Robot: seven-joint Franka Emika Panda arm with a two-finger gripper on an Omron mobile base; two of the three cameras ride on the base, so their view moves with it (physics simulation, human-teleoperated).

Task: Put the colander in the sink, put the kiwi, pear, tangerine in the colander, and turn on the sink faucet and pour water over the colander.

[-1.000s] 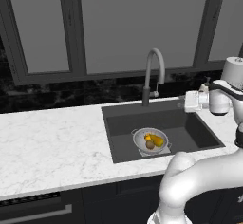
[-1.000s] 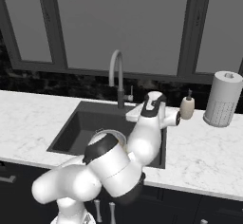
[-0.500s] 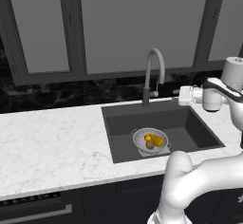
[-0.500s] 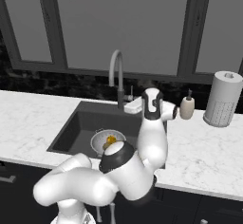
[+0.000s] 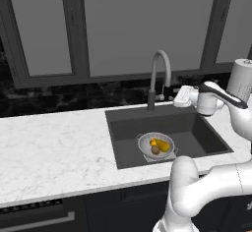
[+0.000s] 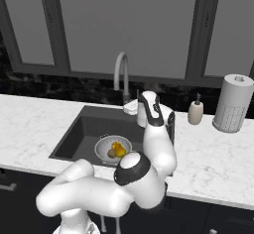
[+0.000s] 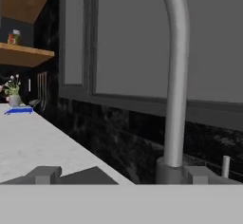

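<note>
Facing faucet (image 7: 174,76) stem, jaws released (base views: fruit-filled colander (image 5: 156,145) in sink (image 5: 197,128)).

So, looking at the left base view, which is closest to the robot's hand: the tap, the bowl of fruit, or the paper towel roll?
1. The sink faucet, just left of the open hand, nearly touching.
2. The paper towel roll, on the counter off to the right.
3. The colander, holding the fruit, down in the sink below the hand.

The last two look close to call.
</note>
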